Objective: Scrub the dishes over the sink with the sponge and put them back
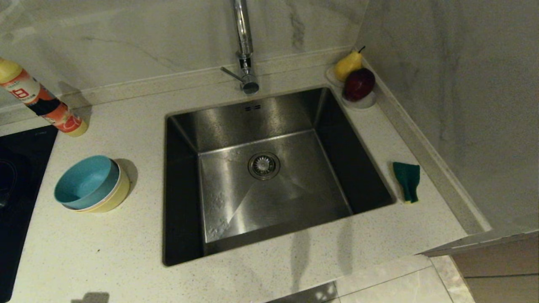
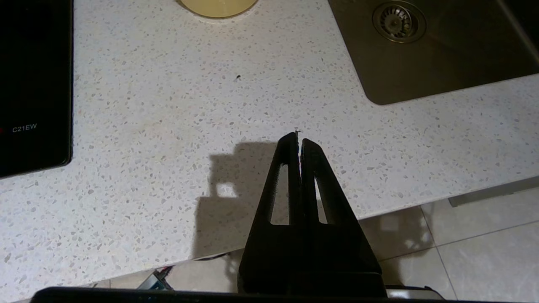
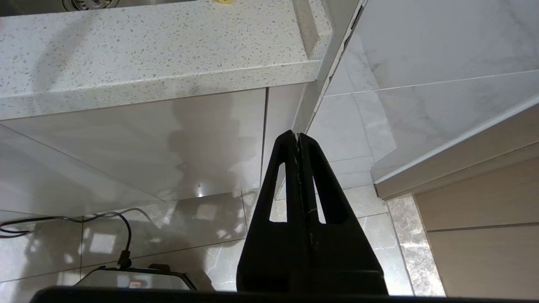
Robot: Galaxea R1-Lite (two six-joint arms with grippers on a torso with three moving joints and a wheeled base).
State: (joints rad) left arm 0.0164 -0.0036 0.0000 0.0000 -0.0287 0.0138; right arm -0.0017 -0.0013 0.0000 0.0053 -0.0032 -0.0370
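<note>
The dishes stand stacked on the counter left of the sink [image 1: 236, 122]: a light blue bowl [image 1: 84, 181] nested in a yellow bowl [image 1: 113, 198], with a pale rim between them. The yellow bowl's base [image 2: 217, 6] shows in the left wrist view. The sponge [image 1: 407, 180], dark green face up, lies on the counter right of the sink. My left gripper [image 2: 298, 136] is shut and empty above the counter's front edge, well short of the bowls. My right gripper [image 3: 297, 136] is shut and empty, below and in front of the counter. Neither arm shows in the head view.
A tall chrome faucet [image 1: 244, 46] rises behind the sink. A white dish with a pear [image 1: 348, 64] and a red apple [image 1: 358, 84] sits in the back right corner. A detergent bottle [image 1: 40, 101] stands back left, a black cooktop [image 1: 21, 181] at far left. A wall [image 1: 463, 105] closes the right side.
</note>
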